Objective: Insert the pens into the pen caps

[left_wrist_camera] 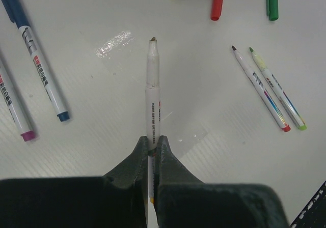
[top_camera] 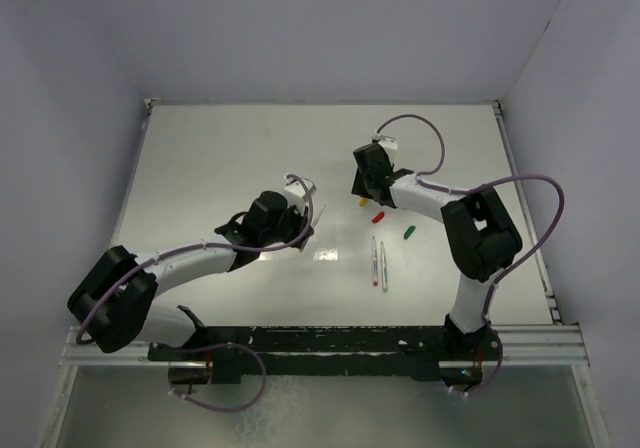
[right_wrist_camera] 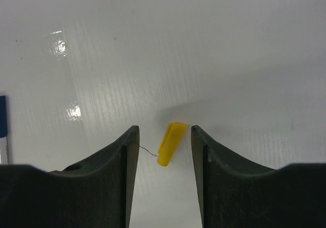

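1. White tabletop (top_camera: 250,158) between pale lilac walls is the work surface. It shows glare patches, so I treat it as smooth and slick.
2. Left gripper (left_wrist_camera: 153,144) is clenched on the held pen (left_wrist_camera: 153,93), gripping its rear portion. The bare tip points forward, away from the wrist.
3. Right gripper (right_wrist_camera: 164,131) is released. Its jaws are still above the yellow cap (right_wrist_camera: 170,143), which lies flat on the table.
4. Red cap (left_wrist_camera: 217,3) and green cap (left_wrist_camera: 273,4) lie apart beyond the pen tip. Two bare pens (left_wrist_camera: 260,88) lie side by side to its right, and a blue-capped pen (left_wrist_camera: 35,55) lies to its left.
5. Handling, cap: I judge it light, rigid and smooth, so it is likely to skid or spin if one jaw meets it first. I would take it across the mid-body, square to its long axis, leaving the mouth clear. I cannot tell which end is open.
6. Handling, pen: it is thin, stiff and light. Because it is held far back, it may pivot in the jaws under load, so I would push strictly along its axis.
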You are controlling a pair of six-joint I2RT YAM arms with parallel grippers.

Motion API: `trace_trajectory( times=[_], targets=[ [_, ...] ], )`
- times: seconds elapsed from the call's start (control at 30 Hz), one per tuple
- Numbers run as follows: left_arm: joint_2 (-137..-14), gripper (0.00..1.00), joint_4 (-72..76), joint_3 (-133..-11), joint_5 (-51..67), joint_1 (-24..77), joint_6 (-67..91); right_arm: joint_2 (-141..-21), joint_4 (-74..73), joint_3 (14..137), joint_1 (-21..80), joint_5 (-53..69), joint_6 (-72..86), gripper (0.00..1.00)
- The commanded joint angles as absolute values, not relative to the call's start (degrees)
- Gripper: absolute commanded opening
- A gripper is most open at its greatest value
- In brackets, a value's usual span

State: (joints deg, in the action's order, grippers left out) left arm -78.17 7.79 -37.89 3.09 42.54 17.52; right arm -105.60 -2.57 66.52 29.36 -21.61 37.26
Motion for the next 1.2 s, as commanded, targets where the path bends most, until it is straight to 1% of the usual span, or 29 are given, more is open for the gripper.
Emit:
trace_trajectory(
  times=[0.0, 0.57, 0.73, 0.9, 1.17],
  targets=[
    [-76.0, 0.0, 13.2, -36.7, 7.9, 40.6, 18.6, -105.7, -3.7, 68.5, 29.8, -23.5, 39.0, 0.48],
    [-76.9, 0.0, 14.1, -36.7, 9.7, 40.3, 19.4, -108.7, -3.8, 68.1, 29.8, -22.5, 41.2, 0.46],
    [-77.4, 0.0, 14.2, -36.8, 9.8, 40.3, 19.4, -109.4, -4.0, 67.9, 29.9, -22.5, 41.7, 0.44],
    [-77.9, 0.0, 14.0, -36.9, 9.8, 40.2, 19.7, -110.3, -4.8, 68.0, 30.1, -22.7, 42.0, 0.4],
    [-77.3, 0.0, 14.0, -36.5, 9.5, 40.2, 20.5, -111.7, -9.2, 68.0, 32.2, -25.5, 42.2, 0.39]
  ],
)
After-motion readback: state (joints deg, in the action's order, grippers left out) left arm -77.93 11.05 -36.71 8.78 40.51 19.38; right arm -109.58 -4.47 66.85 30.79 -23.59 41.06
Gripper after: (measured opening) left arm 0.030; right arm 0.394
